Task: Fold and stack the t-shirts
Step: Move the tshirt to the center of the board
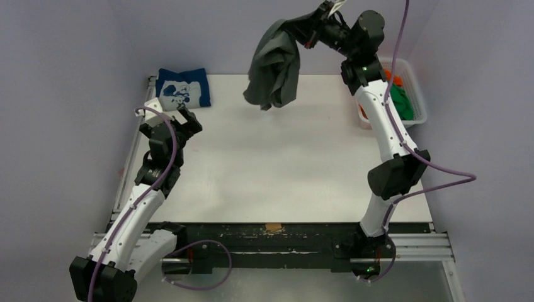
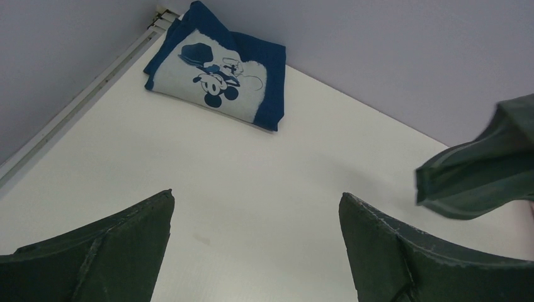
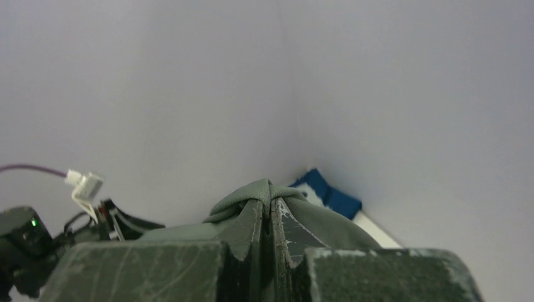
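One pinch carries everything: your right gripper (image 3: pixel 271 217) is pressed together on a bunched fold of the grey tee (image 1: pixel 274 63), which hangs limp below it, above the table (image 1: pixel 283 163). It looks soft and light, so expect sag and twist. A shoulder seam or hem corner would suit your left gripper (image 2: pixel 256 196), which is spread wide and holding nothing. Beyond that gripper lies the folded navy tee (image 2: pixel 217 75). To the right gripper's right, the basket (image 1: pixel 420 100) holds green cloth (image 1: pixel 402 104) and orange cloth (image 1: pixel 390 75).
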